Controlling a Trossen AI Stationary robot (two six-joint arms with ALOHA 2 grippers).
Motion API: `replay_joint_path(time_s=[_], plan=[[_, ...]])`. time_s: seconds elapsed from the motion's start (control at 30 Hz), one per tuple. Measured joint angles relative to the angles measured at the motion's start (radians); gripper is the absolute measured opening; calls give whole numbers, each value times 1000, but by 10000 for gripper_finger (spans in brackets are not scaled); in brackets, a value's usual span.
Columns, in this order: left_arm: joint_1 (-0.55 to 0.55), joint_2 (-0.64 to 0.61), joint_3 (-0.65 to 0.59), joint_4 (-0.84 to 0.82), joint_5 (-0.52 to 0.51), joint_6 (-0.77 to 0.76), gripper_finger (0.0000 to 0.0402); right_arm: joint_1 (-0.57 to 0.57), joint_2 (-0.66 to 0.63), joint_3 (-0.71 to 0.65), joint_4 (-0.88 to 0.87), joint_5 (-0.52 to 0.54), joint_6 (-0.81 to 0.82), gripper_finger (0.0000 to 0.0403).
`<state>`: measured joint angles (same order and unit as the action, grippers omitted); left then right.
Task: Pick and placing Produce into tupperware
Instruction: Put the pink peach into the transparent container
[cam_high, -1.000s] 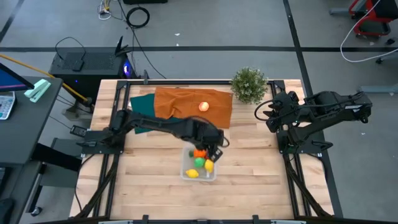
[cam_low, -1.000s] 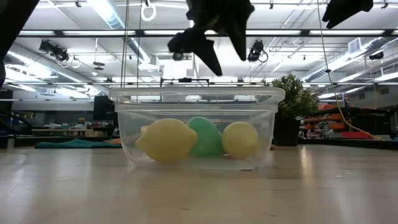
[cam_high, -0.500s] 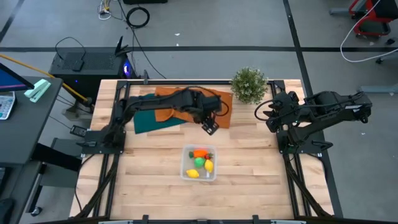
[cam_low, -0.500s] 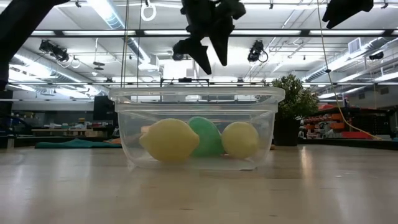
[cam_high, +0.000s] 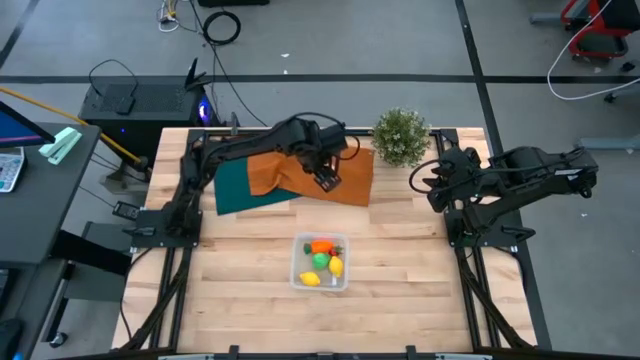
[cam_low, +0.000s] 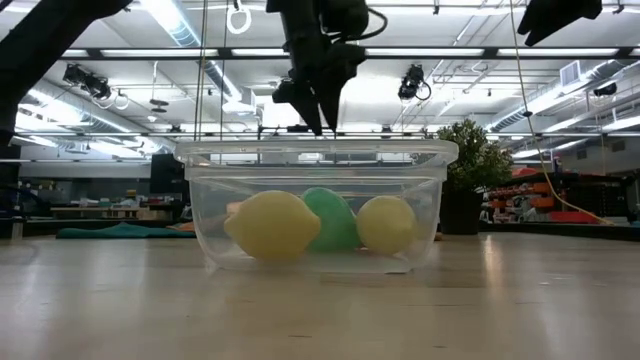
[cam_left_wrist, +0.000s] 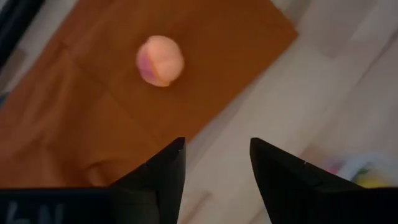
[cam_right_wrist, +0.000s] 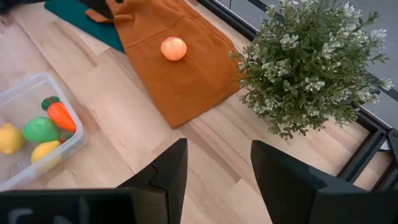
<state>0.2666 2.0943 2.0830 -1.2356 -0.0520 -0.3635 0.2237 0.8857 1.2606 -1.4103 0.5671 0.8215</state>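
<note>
Left arm stretched over orange cloth (cam_high: 300, 170), left gripper (cam_high: 326, 180) above apple (cam_right_wrist: 173, 48), fingers apart, empty. Tupperware (cam_high: 300, 275) mid-tabletop holds carrot (cam_high: 322, 246), lying crosswise. Right gripper (cam_high: 434, 182) parked beside plant (cam_high: 400, 136), fingers apart.

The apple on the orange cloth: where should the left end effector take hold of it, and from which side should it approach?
Probably from straight above, closing across the widest middle of the apple. It is round and lies alone on the flat orange cloth, with nothing touching it, so any finger direction fits. The left end effector, open, is above the cloth near it. The tupperware sits apart, nearer the table's front.
</note>
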Motion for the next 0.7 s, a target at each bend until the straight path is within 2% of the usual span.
replay_joint_path(time_s=[0.3, 0.53, 0.7], plan=[[93, -42, 0, -35, 8, 118, 172, -6, 52, -29, 137, 0, -58, 146], [146, -58, 0, 1, 64, 178, 172, -76, 147, -31, 176, -3, -69, 146], [193, -58, 0, -31, 74, 232, 173, -158, 200, -31, 330, -115, -167, 146]])
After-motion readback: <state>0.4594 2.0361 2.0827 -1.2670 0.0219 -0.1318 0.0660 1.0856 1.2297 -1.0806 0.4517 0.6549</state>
